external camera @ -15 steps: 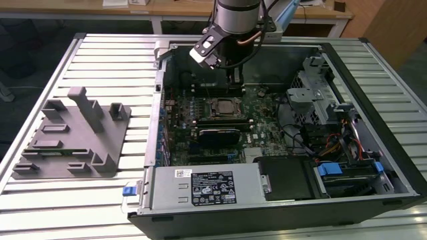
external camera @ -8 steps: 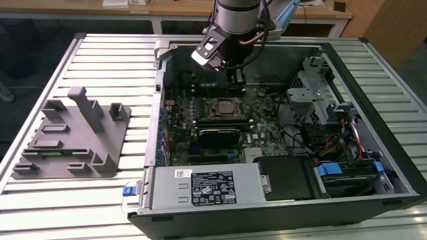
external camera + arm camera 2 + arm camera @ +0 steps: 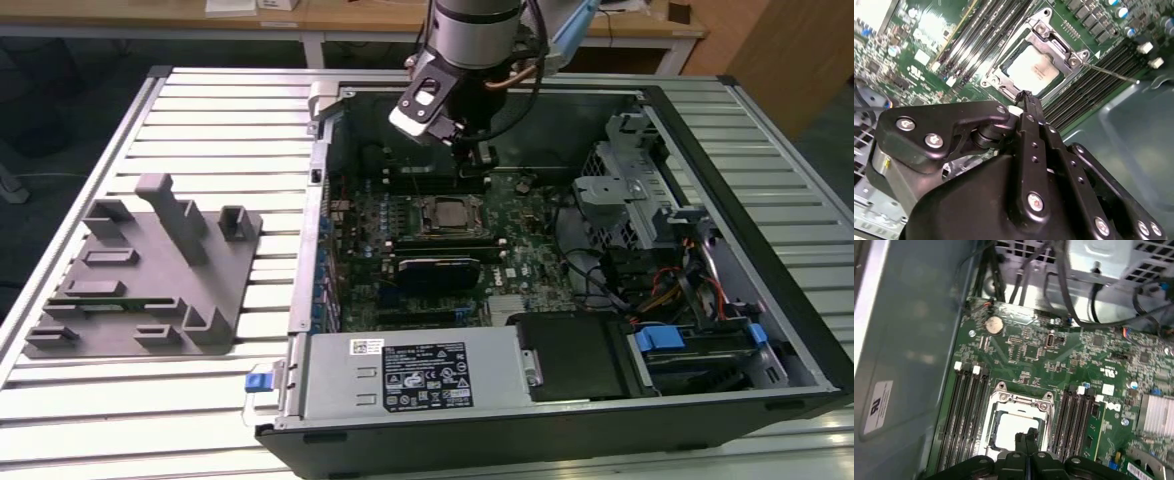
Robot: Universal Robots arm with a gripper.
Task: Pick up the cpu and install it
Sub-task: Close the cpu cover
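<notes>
- The cpu (image 3: 1036,70) lies flat in its socket on the motherboard (image 3: 1054,360). Its silver top shows inside the metal socket frame (image 3: 1040,25), with memory slots (image 3: 966,410) on either side.
- In the exterior view the socket is in the far half of the open computer case (image 3: 534,445). The case sits on the slatted counter (image 3: 214,110), and a grey fixture (image 3: 147,270) lies well apart toward the exterior view's left.
- The gripper (image 3: 1024,95) hangs just above the edge of the chip. Its jaws are pressed together with nothing between them, so I read it as empty.
- I cannot tell whether the tip touches the chip or only hovers close over it.
- A thin lever rod (image 3: 1111,73) sticks out beside the frame. I cannot say from here whether the frame is clamped down.
- My judgement is that the placing is done and the work in hand is seating or securing.
- To do that well, I would keep the closed tip square to the board and let any contact fall on the metal lid, never on the frame's edge or the slots.
- I would press lightly and straight down, because a sideways shove could skew the chip in the socket.
- I would watch both wrist views for the chip's rim sitting level all round inside the frame.
</notes>
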